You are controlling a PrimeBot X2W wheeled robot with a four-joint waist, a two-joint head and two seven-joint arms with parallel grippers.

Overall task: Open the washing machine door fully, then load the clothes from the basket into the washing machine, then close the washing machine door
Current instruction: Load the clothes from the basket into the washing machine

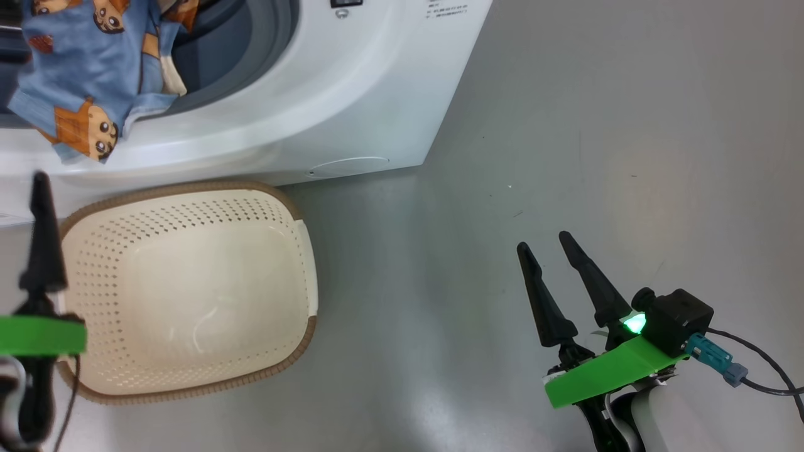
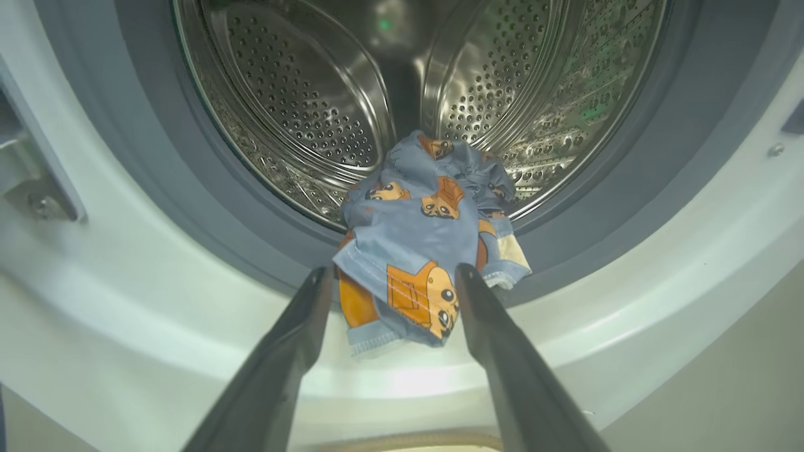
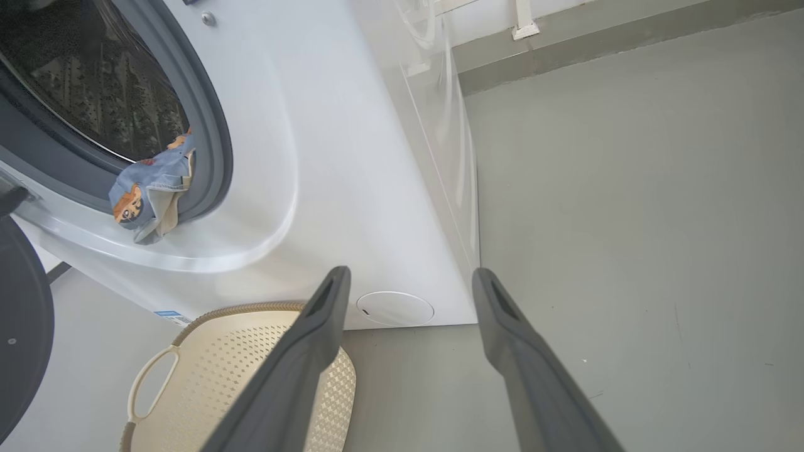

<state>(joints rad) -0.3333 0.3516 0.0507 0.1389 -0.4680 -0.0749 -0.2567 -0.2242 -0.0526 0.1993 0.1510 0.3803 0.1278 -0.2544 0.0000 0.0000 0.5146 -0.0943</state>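
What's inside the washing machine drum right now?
The clothes, a blue printed bundle, lie at the mouth of the drum, spilling over the grey gasket. Perforated steel shows around them; whatever is under the bundle is hidden.

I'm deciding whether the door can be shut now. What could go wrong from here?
1. The clothes hang out over the grey gasket, so closing the washing machine door would likely pinch them.
2. The open left tool holds nothing. The bundle, only partly in the drum, might slide out toward the basket below.
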